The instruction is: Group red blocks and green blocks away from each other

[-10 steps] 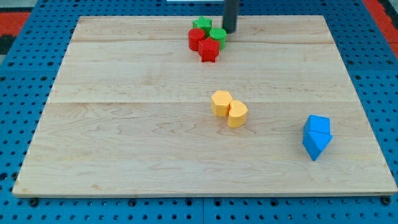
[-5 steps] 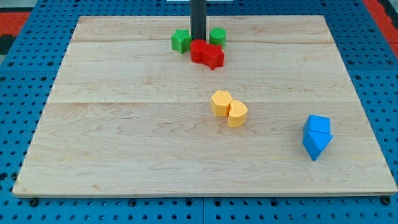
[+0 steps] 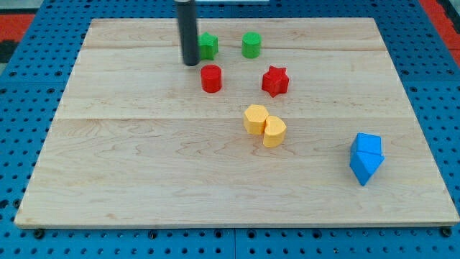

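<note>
My tip (image 3: 190,63) rests on the wooden board (image 3: 144,165) near the view's top, just left of a green star-shaped block (image 3: 208,45). A green cylinder (image 3: 251,44) stands to the right of that block, apart from it. A red cylinder (image 3: 210,78) sits below and right of my tip. A red star-shaped block (image 3: 274,80) lies further right, below the green cylinder. The four blocks are all separate from one another.
Two yellow blocks (image 3: 264,126) touch each other near the board's middle. Two blue blocks (image 3: 366,158) sit together near the right edge. A blue pegboard (image 3: 21,144) surrounds the board.
My tip moved left across the cluster. The red and green blocks, tightly packed before, are spread apart: the red cylinder and red star slid downward, the star to the right.
</note>
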Available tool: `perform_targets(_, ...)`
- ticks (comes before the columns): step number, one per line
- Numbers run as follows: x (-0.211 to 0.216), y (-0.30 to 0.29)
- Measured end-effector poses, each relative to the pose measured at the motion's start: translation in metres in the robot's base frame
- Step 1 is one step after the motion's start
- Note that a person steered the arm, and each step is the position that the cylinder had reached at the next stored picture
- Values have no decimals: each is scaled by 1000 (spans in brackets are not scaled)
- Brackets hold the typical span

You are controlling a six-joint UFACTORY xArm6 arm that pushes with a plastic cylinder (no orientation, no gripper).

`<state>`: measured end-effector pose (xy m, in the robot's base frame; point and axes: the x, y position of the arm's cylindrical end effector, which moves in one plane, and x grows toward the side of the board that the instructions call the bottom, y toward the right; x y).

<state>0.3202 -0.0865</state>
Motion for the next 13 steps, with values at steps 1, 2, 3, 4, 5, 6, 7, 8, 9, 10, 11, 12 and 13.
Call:
perform_targets(1, 31, 13)
perform_targets(2, 27, 97)
perform_targets(3, 27, 180)
perform_targets(4, 35, 113)
perform_targets(5, 37, 76)
perform_targets(6, 63, 118)
perform_targets(7, 73, 163)
perform_targets(8, 79, 175)
perform_targets(9, 109, 156)
perform_targets(10, 129, 189)
perform_targets(11, 80, 224)
perform_targets(12, 46, 235)
perform_targets(13, 34, 160)
